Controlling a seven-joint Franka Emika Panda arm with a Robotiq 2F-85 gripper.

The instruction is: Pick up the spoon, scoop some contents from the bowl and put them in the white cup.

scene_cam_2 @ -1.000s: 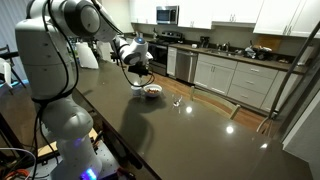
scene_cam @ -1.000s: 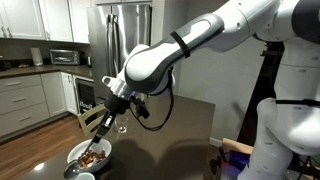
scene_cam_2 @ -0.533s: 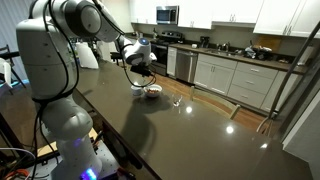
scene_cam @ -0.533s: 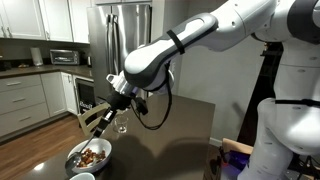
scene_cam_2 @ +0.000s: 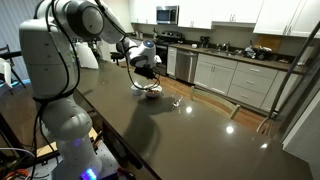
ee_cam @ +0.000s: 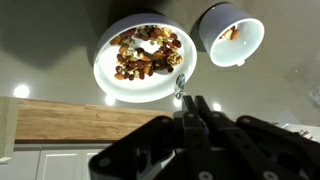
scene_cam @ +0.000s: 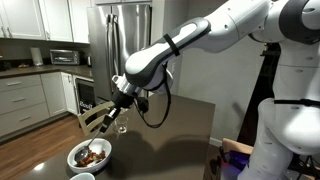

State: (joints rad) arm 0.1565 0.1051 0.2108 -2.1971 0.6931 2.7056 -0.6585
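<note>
Grip on the slim silvery spoon (ee_cam: 180, 88), just beside the round shallow white bowl (ee_cam: 105, 80).
The black gripper (ee_cam: 195, 103) appears clamped on its thin handle; light, stiff and slick, it could twist under loose reddish-brown chunks (ee_cam: 140, 62), so a firm mid-handle hold suits.

The wide white bowl (ee_cam: 140, 91) sits upright near a bench edge, heaped with reddish-brown chunky contents (ee_cam: 148, 54). The white cup (ee_cam: 246, 46) stands just beside it. The slim spoon (ee_cam: 180, 87), clearly visible, reaches down into the bowl.
</note>
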